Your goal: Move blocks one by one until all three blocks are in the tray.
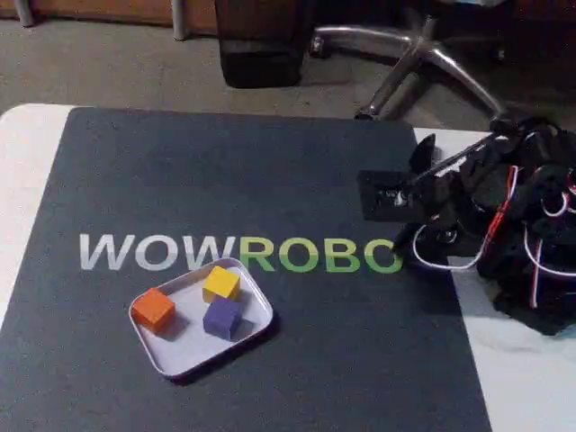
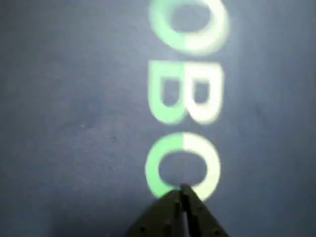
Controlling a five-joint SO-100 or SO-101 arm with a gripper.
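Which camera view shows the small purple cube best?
The fixed view: the small matte purple cube sits whole inside the shallow silvery-white rectangular tray, beside the yellow cube. The wrist view offers nothing of it; it looks at the dark mat and the shut tool.

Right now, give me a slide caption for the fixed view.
All three blocks, orange, yellow, purple, sit in the tray; arm folded at right.

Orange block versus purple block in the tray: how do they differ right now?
Colour: the orange block is bright orange, the purple block dark violet. Place: in the fixed view the orange block sits near the left end of the tray, the purple block nearer its middle. Neighbours: the purple block is right against the yellow block; the orange block stands apart. Both are equal-sized cubes resting flat inside the tray.
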